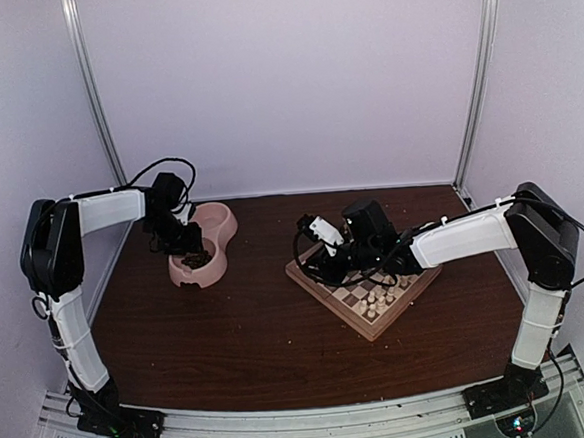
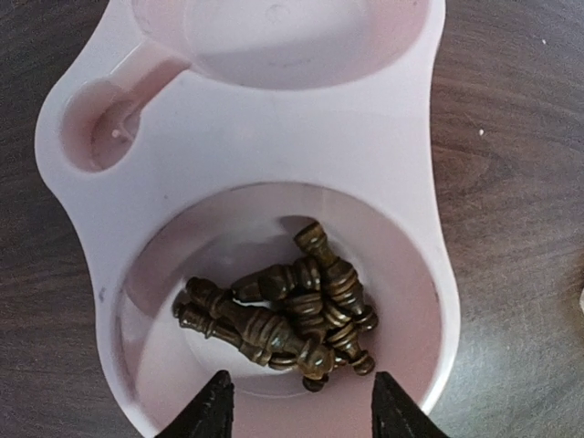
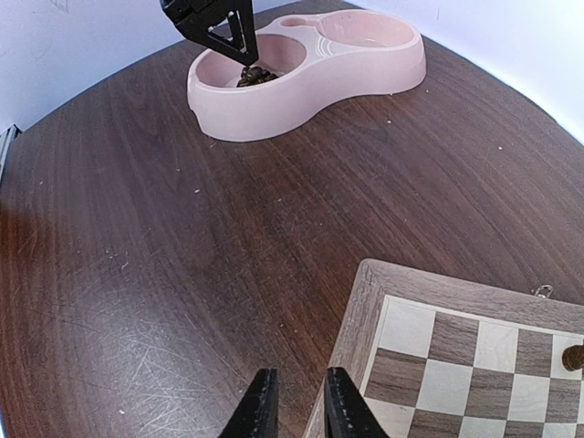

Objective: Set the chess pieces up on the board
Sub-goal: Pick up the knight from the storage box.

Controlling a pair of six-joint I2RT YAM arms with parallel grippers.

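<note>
Several dark brown chess pieces (image 2: 283, 310) lie in a heap in the near cup of a pink double bowl (image 2: 274, 155). My left gripper (image 2: 301, 388) hangs open right over that heap, its fingers apart with nothing between them. In the top view it is at the bowl (image 1: 186, 248). The board (image 1: 365, 331) lies right of centre. My right gripper (image 3: 294, 406) hovers over the table just off the board's left border (image 3: 365, 310), fingers nearly together and empty. One dark piece (image 3: 573, 358) stands on the board at the right edge of the right wrist view.
Pale cream chessmen (image 1: 378, 298) stand on the near part of the board. The bowl's far cup (image 2: 283, 36) holds nothing. Brown tabletop (image 1: 240, 333) lies between bowl and board. White walls close in the back and sides.
</note>
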